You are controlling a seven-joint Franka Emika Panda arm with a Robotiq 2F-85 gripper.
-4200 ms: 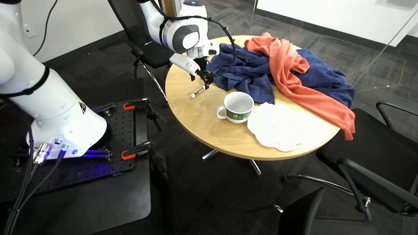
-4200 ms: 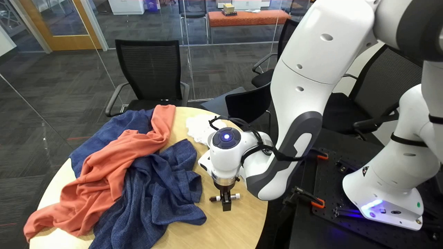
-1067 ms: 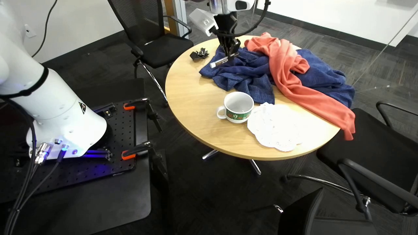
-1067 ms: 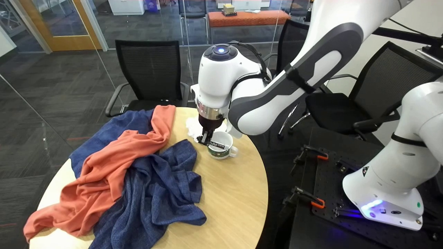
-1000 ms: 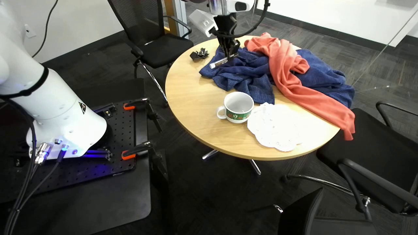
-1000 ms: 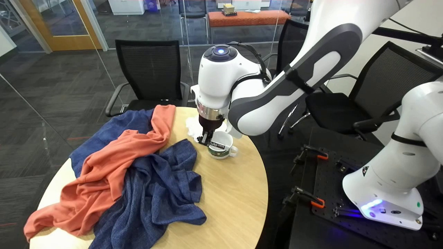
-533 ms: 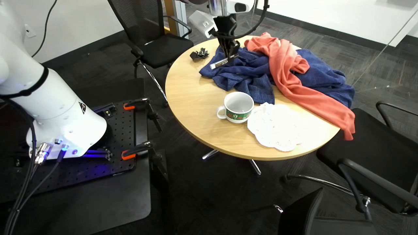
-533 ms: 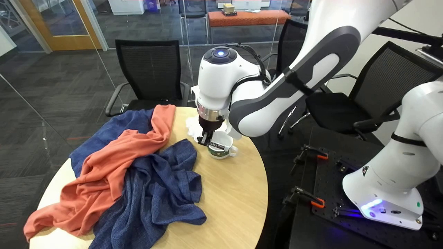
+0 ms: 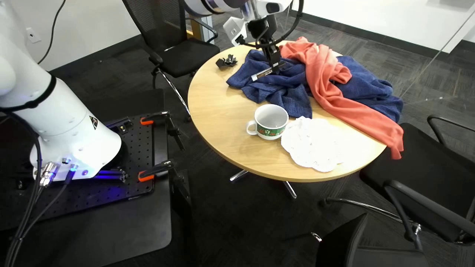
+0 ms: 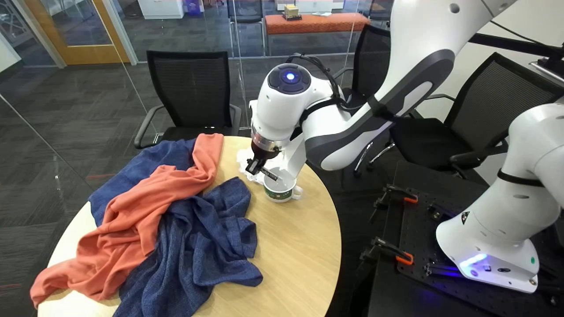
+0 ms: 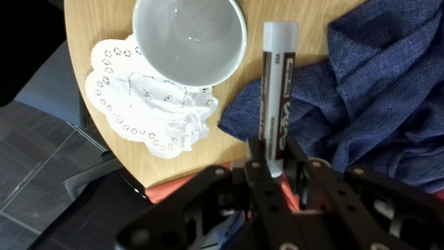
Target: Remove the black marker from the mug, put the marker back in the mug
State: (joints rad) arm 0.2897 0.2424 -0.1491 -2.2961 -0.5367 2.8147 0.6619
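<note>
above the round wooden table (image 9: 219, 107), the gripper (image 11: 274, 147) is clamped on the marker (image 11: 273, 86), pinching it from both sides near one end, while the other, pale end juts out free. the marker, white with a dark printed label, is held in the air, outside the mug (image 9: 271, 120). seen from the wrist, it appears to one side of the mug's rim; in an exterior view the marker (image 10: 269, 174) shows partly against the mug's pale interior. the mug, whitish with a green patterned band, stands upright on the table, just beside a scalloped white doily (image 9: 313, 148); whether the two touch cannot be told. a blue cloth (image 9: 287, 97) lies in loose folds near the mug, and a coral cloth (image 9: 319, 78) is draped across the blue one. a small dark object (image 9: 226, 62), too indistinct to identify, lies on the table near an edge of the blue cloth. black chairs (image 9: 423, 167) stand about the table, on a dark floor (image 9: 241, 218).
</note>
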